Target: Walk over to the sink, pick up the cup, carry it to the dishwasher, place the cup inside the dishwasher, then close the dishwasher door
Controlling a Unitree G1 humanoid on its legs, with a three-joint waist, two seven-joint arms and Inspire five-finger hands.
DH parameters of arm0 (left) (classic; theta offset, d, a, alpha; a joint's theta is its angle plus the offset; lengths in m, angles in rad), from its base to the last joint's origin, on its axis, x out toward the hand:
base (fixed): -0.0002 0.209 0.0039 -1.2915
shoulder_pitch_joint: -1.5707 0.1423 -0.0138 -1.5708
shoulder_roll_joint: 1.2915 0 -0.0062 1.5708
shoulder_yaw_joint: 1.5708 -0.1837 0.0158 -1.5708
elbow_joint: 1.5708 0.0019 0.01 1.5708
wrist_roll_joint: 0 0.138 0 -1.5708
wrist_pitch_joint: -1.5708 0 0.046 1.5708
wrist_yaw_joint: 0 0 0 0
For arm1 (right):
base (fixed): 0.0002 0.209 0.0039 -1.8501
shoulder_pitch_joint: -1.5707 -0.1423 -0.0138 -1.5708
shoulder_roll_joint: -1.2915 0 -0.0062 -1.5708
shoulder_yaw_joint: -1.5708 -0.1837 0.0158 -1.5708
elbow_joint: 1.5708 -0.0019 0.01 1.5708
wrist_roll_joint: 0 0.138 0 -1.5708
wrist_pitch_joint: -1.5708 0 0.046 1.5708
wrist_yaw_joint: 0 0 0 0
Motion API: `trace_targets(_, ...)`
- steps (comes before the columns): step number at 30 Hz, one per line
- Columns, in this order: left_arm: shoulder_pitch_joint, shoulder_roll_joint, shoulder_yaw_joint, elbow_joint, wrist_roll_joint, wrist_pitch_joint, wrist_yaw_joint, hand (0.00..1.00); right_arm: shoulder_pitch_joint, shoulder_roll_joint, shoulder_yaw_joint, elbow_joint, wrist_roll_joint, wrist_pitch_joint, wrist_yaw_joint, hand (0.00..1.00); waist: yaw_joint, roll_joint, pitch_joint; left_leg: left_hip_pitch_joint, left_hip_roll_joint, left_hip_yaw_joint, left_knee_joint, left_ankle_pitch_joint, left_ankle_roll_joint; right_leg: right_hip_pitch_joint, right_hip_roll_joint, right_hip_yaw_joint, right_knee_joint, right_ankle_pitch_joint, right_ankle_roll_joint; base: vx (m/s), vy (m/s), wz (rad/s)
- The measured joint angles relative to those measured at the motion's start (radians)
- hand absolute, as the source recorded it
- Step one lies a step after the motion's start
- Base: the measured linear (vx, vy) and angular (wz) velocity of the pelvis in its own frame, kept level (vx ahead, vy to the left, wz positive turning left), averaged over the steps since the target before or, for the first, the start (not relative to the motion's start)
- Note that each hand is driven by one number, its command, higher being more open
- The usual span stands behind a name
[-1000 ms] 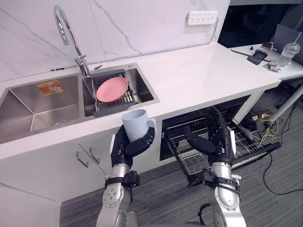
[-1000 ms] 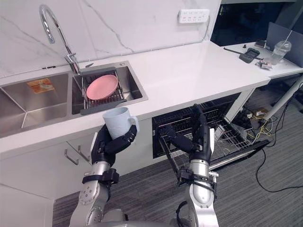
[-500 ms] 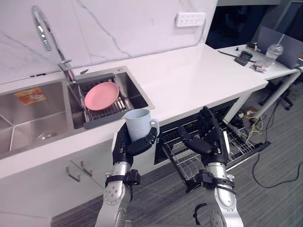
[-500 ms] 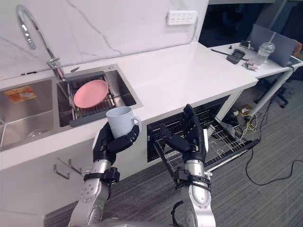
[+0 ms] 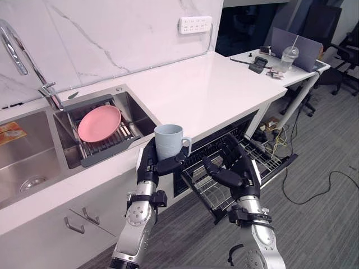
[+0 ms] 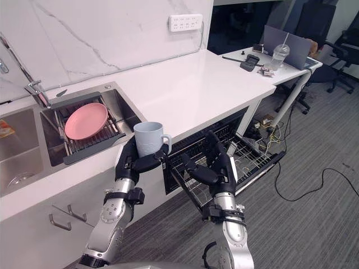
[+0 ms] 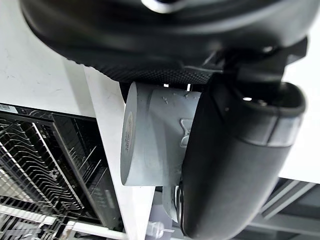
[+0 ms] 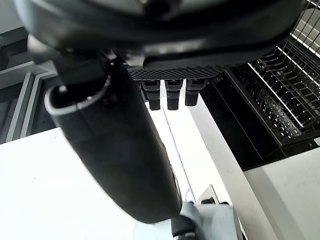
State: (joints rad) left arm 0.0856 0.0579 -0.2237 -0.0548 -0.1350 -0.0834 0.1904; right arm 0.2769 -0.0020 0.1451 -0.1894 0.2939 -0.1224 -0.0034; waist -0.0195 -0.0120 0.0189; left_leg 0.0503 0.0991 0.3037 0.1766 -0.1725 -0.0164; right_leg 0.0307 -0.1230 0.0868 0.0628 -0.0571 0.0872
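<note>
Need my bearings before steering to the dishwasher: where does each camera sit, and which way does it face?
Left eye view: head, looking down at sink, counter, open dishwasher; left hand grips cup, right hand open.
Right eye view: head, slightly aside; same scene, both arms.
Left wrist view: left wrist, along that hand round the cup; rack beyond.
Right wrist view: right wrist, along straight fingers toward rack.
Shared: the cup.

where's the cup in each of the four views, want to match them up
Left eye view: cup low centre, upright in the left hand, before the counter edge.
Right eye view: cup left of centre, same grasp.
Left wrist view: cup under the thumb.
Right wrist view: cup past the right hand.
Shared landmark: dishwasher rack.
</note>
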Motion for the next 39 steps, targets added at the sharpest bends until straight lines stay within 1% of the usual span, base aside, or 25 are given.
trace_targets(3, -0.011, 0.001, -0.001, 0.026, 0.014, 0.0, -0.004, 0.3, -0.027, -0.019, 0.0, 0.025, 0.0, 0.0, 0.005, 0.9, -0.001, 0.014, -0.011, -0.001, -0.005, -0.001, -0.025, 0.024, 0.001, -0.001, -0.001, 0.002, -0.024, 0.026, -0.001, -0.08, -0.018, -0.02)
trace_targets(7, -0.021, 0.005, -0.015, 0.03, 0.018, 0.0, -0.018, 0.3, -0.046, -0.026, 0.0, 0.03, 0.0, 0.0, 0.005, 0.9, -0.002, 0.015, -0.011, -0.013, -0.015, -0.008, -0.035, 0.045, 0.002, -0.01, -0.008, 0.005, -0.037, 0.031, 0.001, -0.11, -0.042, 0.02)
trace_targets(9, -0.025, 0.01, -0.023, 0.031, 0.018, 0.0, -0.026, 0.3, -0.058, -0.028, 0.0, 0.038, 0.0, 0.0, 0.005, 0.9, -0.002, 0.014, -0.011, -0.024, -0.018, -0.017, -0.034, 0.05, 0.001, -0.017, -0.008, 0.009, -0.042, 0.035, 0.008, -0.12, -0.044, -0.04)
trace_targets(11, -0.025, 0.008, -0.04, 0.033, 0.019, 0.0, -0.032, 0.3, -0.08, -0.029, 0.0, 0.052, 0.007, 0.0, 0.005, 0.9, -0.001, 0.016, -0.012, -0.042, -0.036, -0.07, -0.032, 0.051, 0.002, -0.034, -0.007, 0.021, -0.045, 0.041, 0.017, -0.11, -0.027, -0.12)
trace_targets(12, -0.026, 0.009, -0.039, 0.033, 0.02, 0.0, -0.033, 0.3, -0.08, -0.03, 0.0, 0.052, 0.014, 0.0, 0.005, 0.9, -0.001, 0.016, -0.012, -0.046, -0.038, -0.077, -0.032, 0.053, 0.004, -0.036, -0.006, 0.022, -0.045, 0.043, 0.019, -0.08, -0.024, -0.06)
trace_targets(19, -0.06, 0.018, -0.043, 0.035, 0.079, 0.0, -0.035, 0.3, -0.099, -0.054, 0.0, 0.061, 0.04, 0.0, 0.005, 0.9, -0.01, 0.017, -0.013, -0.066, -0.037, -0.091, -0.026, 0.06, 0.004, -0.047, -0.003, 0.015, -0.045, 0.048, 0.017, -0.02, -0.017, 0.03)
trace_targets(23, -0.077, 0.033, -0.043, 0.034, 0.079, 0.0, -0.035, 0.3, -0.126, -0.067, 0.006, 0.065, 0.041, 0.0, 0.005, 0.9, -0.011, 0.017, -0.013, -0.072, -0.039, -0.101, -0.025, 0.06, 0.004, -0.047, -0.005, 0.005, -0.045, 0.048, 0.017, -0.01, -0.006, 0.08)
trace_targets(27, -0.08, 0.041, -0.053, 0.034, 0.079, 0.0, -0.035, 0.3, -0.139, -0.08, 0.032, 0.066, 0.076, 0.0, 0.004, 0.9, -0.012, 0.017, -0.013, -0.076, -0.042, -0.109, -0.029, 0.066, 0.006, -0.047, -0.008, -0.004, -0.046, 0.048, 0.017, -0.01, -0.008, 0.07)
trace_targets(28, -0.08, 0.047, -0.082, 0.034, 0.079, 0.0, -0.042, 0.3, -0.154, -0.08, 0.045, 0.067, 0.077, 0.0, 0.005, 0.9, -0.012, 0.017, -0.013, -0.076, -0.044, -0.111, -0.032, 0.068, 0.006, -0.047, -0.01, -0.006, -0.046, 0.048, 0.017, -0.03, -0.006, 0.07)
trace_targets(29, -0.079, 0.03, -0.085, 0.036, 0.073, 0.002, -0.035, 0.3, -0.158, -0.079, 0.048, 0.066, 0.08, -0.004, 0.01, 0.9, -0.012, 0.017, -0.013, -0.076, -0.045, -0.113, -0.035, 0.071, 0.006, -0.047, -0.011, -0.008, -0.046, 0.048, 0.017, -0.03, -0.007, 0.07)
trace_targets(33, -0.082, 0.037, -0.083, 0.038, 0.054, 0.001, -0.035, 0.3, -0.159, -0.079, 0.057, 0.066, 0.097, -0.004, 0.011, 0.9, -0.013, 0.017, -0.013, -0.076, -0.046, -0.118, -0.042, 0.078, 0.006, -0.046, -0.011, -0.012, -0.045, 0.048, 0.017, -0.03, -0.013, 0.05)
trace_targets(39, -0.082, 0.036, -0.084, 0.06, -0.003, 0.001, -0.035, 0.3, -0.159, -0.076, 0.082, 0.066, 0.098, -0.002, 0.011, 0.9, -0.018, 0.016, -0.013, -0.059, -0.049, -0.126, -0.087, 0.109, 0.002, -0.046, -0.01, -0.022, -0.045, 0.048, 0.017, -0.03, -0.021, 0.04)
